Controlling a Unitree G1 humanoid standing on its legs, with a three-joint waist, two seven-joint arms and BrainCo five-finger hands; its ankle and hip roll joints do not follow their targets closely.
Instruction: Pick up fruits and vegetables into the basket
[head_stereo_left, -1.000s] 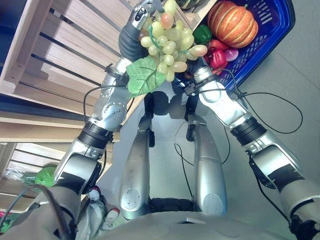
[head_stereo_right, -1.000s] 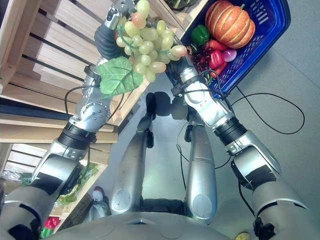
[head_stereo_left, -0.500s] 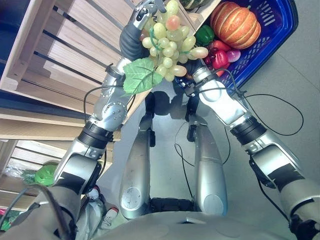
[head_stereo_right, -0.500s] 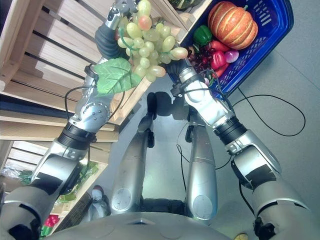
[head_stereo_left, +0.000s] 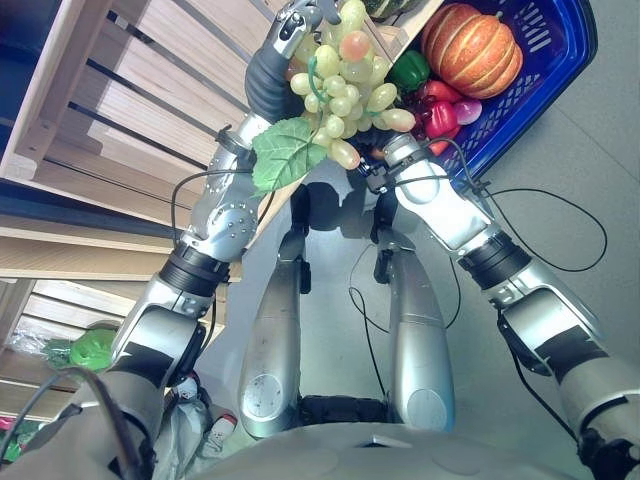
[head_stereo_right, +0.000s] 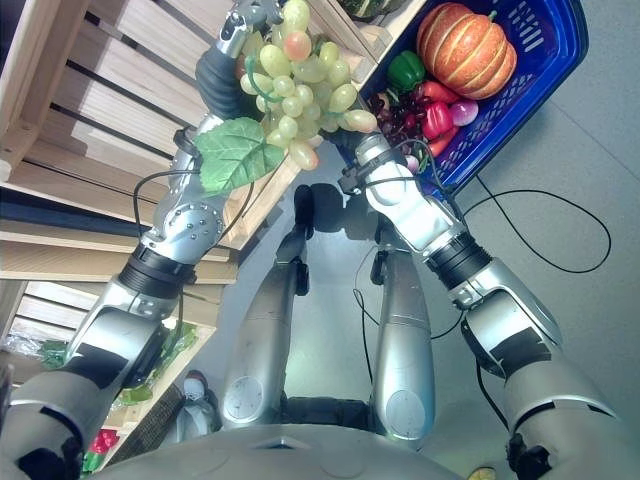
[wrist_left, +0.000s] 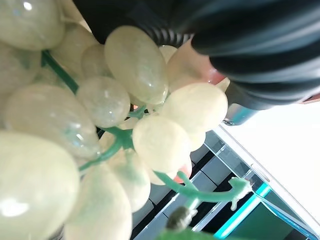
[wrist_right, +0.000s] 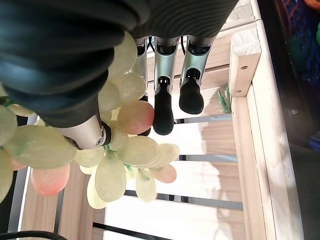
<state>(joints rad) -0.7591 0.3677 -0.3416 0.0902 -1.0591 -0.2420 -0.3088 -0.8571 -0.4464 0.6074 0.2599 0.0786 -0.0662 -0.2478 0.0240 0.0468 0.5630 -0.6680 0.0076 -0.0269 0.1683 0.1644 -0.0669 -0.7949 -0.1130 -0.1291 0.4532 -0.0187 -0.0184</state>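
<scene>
A bunch of pale green grapes with a green leaf hangs from my left hand, which is shut on its top beside the wooden shelf. Up close, the grapes crowd against that hand's dark cover. The blue basket sits to the upper right and holds an orange pumpkin, a green pepper and a red pepper. My right arm reaches up under the grapes toward the basket's near edge. My right hand has straight fingers, with grapes hanging beside it.
Slatted wooden crates run along the left, their rail close to my right hand. A green vegetable lies in a lower bin at bottom left. Grey floor spreads to the right below the basket.
The grape bunch has barely moved. The leaf stayed about where it was. The right arm barely moved.
</scene>
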